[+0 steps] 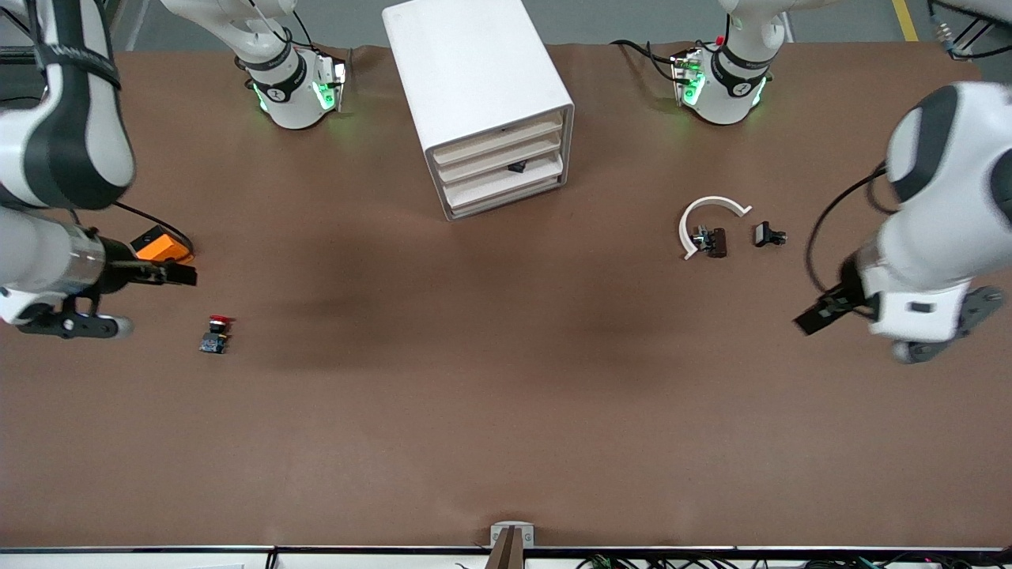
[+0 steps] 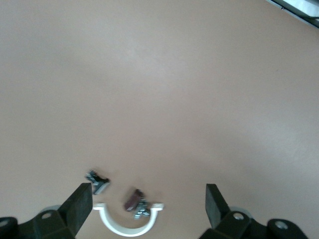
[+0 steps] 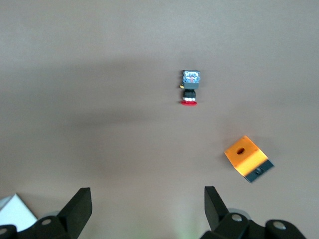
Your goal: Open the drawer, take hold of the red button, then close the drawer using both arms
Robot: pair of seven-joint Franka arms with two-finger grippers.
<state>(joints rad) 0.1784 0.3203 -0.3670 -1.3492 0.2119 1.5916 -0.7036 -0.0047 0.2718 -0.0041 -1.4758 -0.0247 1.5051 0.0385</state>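
Observation:
The white cabinet (image 1: 474, 79) stands between the two bases, and its drawer (image 1: 506, 158), the second of three cream fronts, looks pushed in. A small dark thing (image 1: 518, 166) shows just under that front. The button (image 1: 215, 333), red cap on a dark body, lies on the table toward the right arm's end; the right wrist view shows the button (image 3: 190, 87) too. My right gripper (image 1: 180, 274) hangs open and empty beside the orange block (image 1: 160, 243). My left gripper (image 1: 810, 320) hangs open and empty toward the left arm's end, nearer the front camera than the white arc (image 1: 708, 209).
The orange block (image 3: 248, 158) has a hole in its top. Two small dark parts (image 1: 711, 239) (image 1: 767, 235) lie by the white arc (image 2: 124, 226). The brown table (image 1: 506, 395) is bare from the cabinet down to its front edge.

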